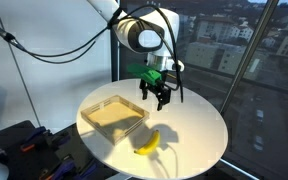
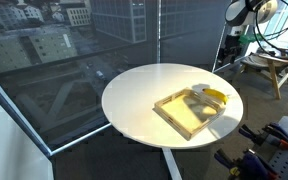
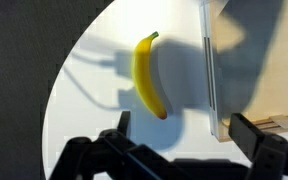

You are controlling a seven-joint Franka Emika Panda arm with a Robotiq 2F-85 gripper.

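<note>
The pincer hangs in the air above the round white surface, and it holds nothing. In the wrist view its two fingers stand spread wide, with only the bare surface and shadow between them. The banana lies flat on its side near the near edge of the surface in an exterior view, apart from the pincer and lower than it. In the wrist view the banana lies just left of the wooden tray, close to the tray's side wall but not touching it, with its stem pointing to the far side. The tray is shallow and looks empty. It sits flat on the surface, more to the left in this exterior view, and its low walls seem made to keep things from sliding out. The banana lies outside the tray, on the open surface, so it is free from above and from its long sides; only the tray's wall narrows the room on its right. In an exterior view the banana appears at the far side of the tray. I judge that the wide spread of the fingers suits a fruit of this thickness, and the height keeps them away from the tray's wall.
</note>
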